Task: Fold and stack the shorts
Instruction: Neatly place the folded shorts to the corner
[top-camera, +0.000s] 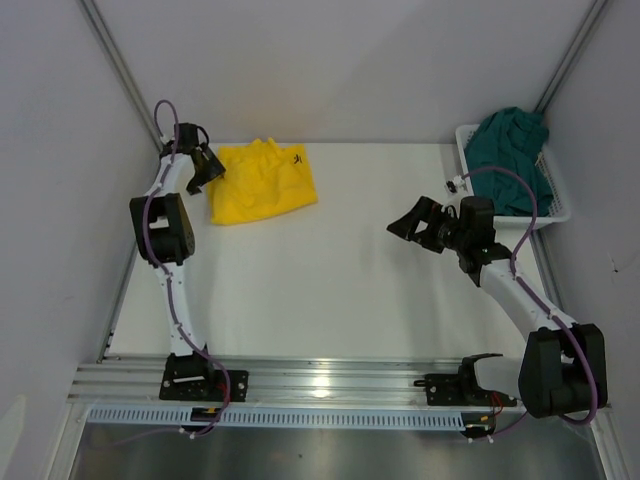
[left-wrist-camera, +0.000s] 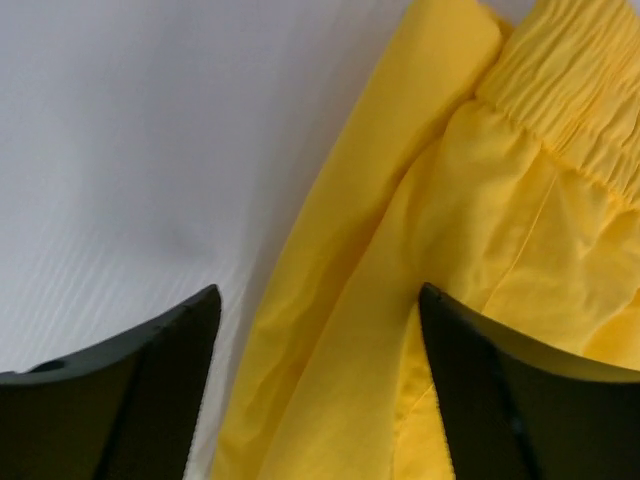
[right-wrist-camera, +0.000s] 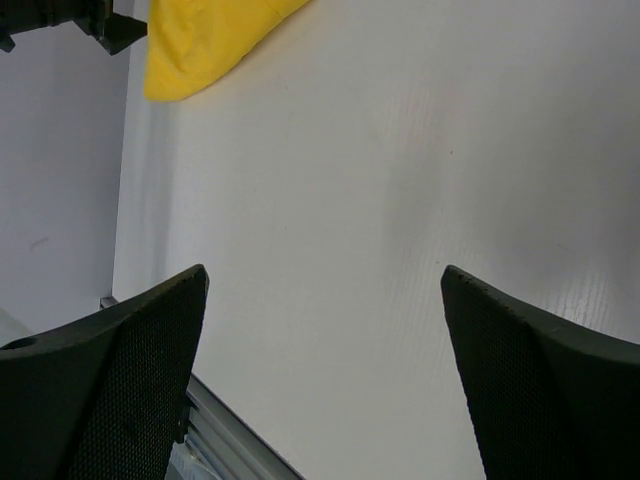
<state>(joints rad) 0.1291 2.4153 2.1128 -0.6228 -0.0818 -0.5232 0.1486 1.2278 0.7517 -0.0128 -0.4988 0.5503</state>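
The right pincer (top-camera: 410, 222) is hovering wide open, empty, over the white tabletop (top-camera: 330, 290). Farther left, the left pincer (top-camera: 205, 168) is gaping, gripping nothing, above the edge of the bright yellow fabric shorts (top-camera: 262, 182). Far right, crumpled dark teal shorts (top-camera: 510, 150) are sitting partly hidden in a white mesh basket (top-camera: 466, 150).

One pair of shorts (top-camera: 263, 180) is laid at the far left of the table (top-camera: 330, 290), and the other pair (top-camera: 510, 150) is heaped in the basket (top-camera: 467, 148) at its far right.

Bright yellow shorts (top-camera: 262, 180), teal shorts (top-camera: 512, 158), white basket (top-camera: 557, 200)
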